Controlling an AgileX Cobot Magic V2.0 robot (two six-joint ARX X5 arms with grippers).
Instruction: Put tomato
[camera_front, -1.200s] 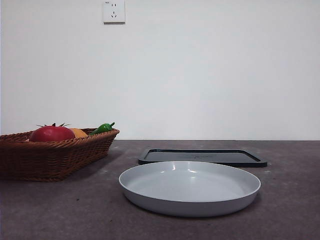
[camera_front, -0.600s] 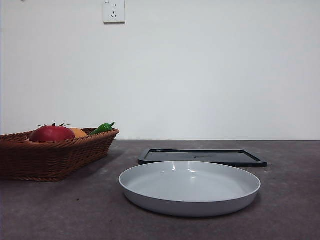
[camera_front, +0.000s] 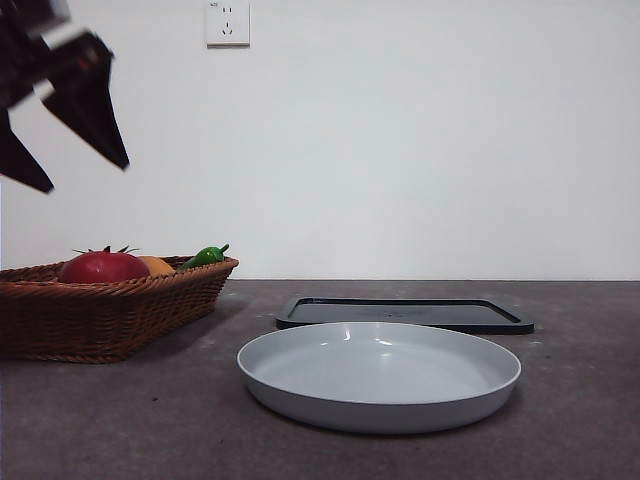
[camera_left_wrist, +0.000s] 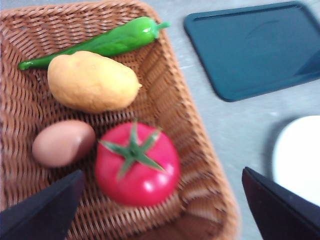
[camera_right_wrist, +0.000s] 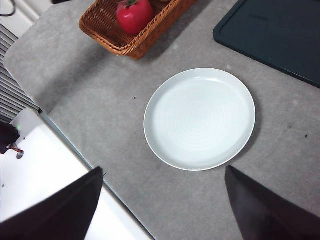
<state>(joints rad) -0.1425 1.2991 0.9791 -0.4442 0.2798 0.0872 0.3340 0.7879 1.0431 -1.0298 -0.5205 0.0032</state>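
Note:
The red tomato (camera_front: 103, 267) with a green stem lies in a brown wicker basket (camera_front: 120, 305) at the left. The left wrist view shows the tomato (camera_left_wrist: 137, 164) straight below my left gripper (camera_left_wrist: 160, 210), whose jaws are wide open and empty. In the front view that gripper (camera_front: 65, 120) hangs high above the basket at the top left. A white plate (camera_front: 380, 375) lies empty at the table's middle. My right gripper (camera_right_wrist: 162, 210) is open and empty, high above the plate (camera_right_wrist: 200, 118); the tomato (camera_right_wrist: 134, 15) shows there too.
The basket also holds a green pepper (camera_left_wrist: 100, 44), a yellow-orange fruit (camera_left_wrist: 91, 81) and a brown egg (camera_left_wrist: 62, 142). A dark tray (camera_front: 405, 313) lies behind the plate. A wall socket (camera_front: 228, 22) is on the wall. The table's edge (camera_right_wrist: 75, 145) shows in the right wrist view.
A black open gripper has come into the front view at the top left, above the basket. The basket, plate and tray have not moved.

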